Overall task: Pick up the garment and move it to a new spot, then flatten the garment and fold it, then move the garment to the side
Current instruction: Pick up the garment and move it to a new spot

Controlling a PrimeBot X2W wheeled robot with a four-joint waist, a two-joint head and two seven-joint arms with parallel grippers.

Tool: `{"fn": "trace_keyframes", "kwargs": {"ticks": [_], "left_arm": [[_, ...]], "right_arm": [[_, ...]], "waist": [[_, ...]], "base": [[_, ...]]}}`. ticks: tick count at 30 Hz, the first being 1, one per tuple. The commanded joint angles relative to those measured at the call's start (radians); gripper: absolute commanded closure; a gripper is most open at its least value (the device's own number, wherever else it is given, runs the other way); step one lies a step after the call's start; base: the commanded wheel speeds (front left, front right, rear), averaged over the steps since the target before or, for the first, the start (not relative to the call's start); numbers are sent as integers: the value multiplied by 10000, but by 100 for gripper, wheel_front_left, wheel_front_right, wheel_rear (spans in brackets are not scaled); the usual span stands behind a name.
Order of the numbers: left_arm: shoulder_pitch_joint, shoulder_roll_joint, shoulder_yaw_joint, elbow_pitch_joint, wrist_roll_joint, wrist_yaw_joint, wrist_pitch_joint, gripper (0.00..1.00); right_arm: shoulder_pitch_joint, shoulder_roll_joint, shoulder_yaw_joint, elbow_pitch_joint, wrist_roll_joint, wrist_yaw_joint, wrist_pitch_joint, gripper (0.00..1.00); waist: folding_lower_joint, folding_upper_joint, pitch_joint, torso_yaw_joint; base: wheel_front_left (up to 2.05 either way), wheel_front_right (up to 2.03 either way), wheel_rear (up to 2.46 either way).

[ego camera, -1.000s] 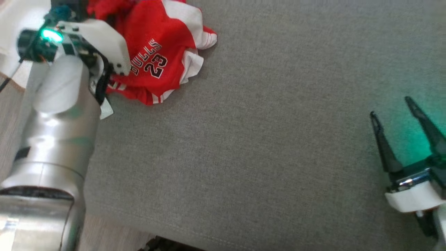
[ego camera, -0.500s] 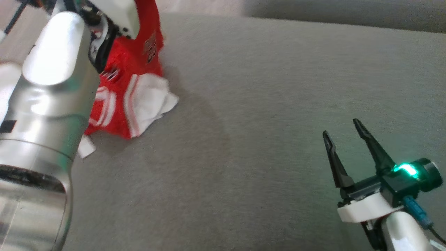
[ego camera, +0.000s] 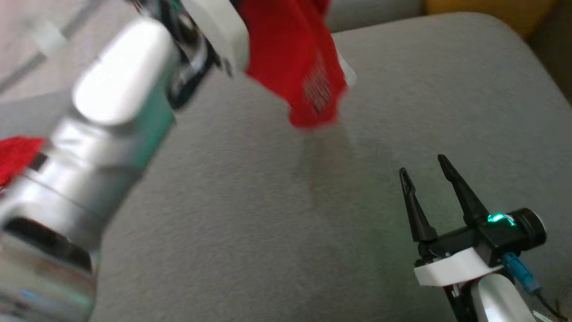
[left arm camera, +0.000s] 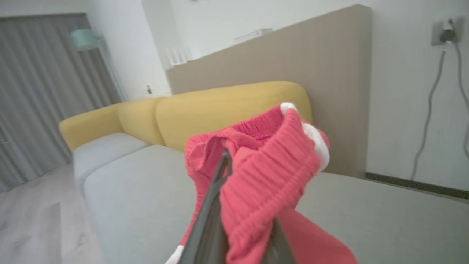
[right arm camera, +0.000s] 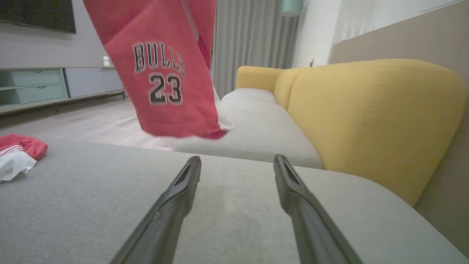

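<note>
Left gripper (left arm camera: 226, 165) clamped shut on the ribbed waistband (left arm camera: 263, 172) of the red garment (ego camera: 295, 67); garment hangs clear above the grey cushion (ego camera: 268, 223), far left; light, limp, probably swings (head view blurred); waistband looks the firmest hold; right gripper (ego camera: 423, 164) spread wide, empty, near right.

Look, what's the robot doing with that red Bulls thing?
The robot's left gripper has its jaws shut on the stretchy waistband of a red and white Bulls 23 garment, holding it up in the air above the grey fabric sofa cushion. The right gripper sits low over the cushion with its jaws open and empty. Another red and white cloth bundle lies near the cushion's edge.
</note>
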Motion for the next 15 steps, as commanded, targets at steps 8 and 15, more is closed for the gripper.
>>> {"fn": "trace_keyframes", "kwargs": {"ticks": [8,15], "left_arm": [[3241,-547,-1060,1084,-1022,18,-1429,100],[5172,-1102,-1153,2347,-1264,153,-2957,0]], "right_arm": [[-345,278,242,-171,274,-7,-107,0],[10,371,-41,49,309,-7,-107,0]], "waist": [[1,-1,919,-1484],[1,-1,365,-1244]], "base": [[0,0,0],[0,0,0]]}}
